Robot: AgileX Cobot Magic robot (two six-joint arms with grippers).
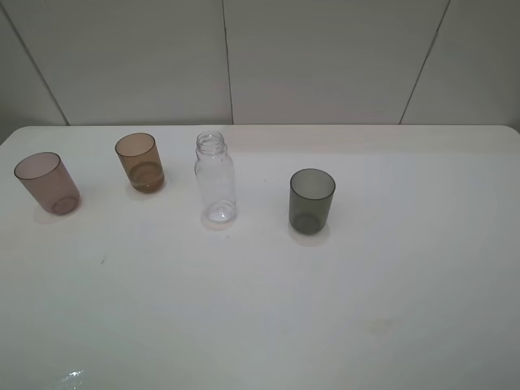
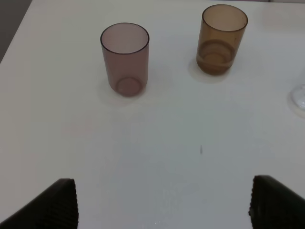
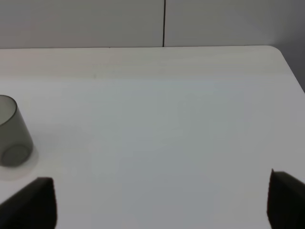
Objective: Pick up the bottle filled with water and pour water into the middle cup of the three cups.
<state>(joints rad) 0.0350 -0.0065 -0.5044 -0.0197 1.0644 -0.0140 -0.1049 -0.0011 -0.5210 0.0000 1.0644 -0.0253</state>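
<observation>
The clear capless bottle stands upright on the white table, between the amber cup and the grey cup. The amber middle cup stands left of it, and also shows in the left wrist view with a darker band near its bottom. The pinkish-brown cup is at the far left. The smoky grey cup is to the right of the bottle. My left gripper is open and empty, well short of the cups. My right gripper is open and empty. Neither gripper shows in the exterior view.
The white table runs back to a pale panelled wall. Its right far corner shows in the right wrist view. Only the bottle's base edge shows in the left wrist view.
</observation>
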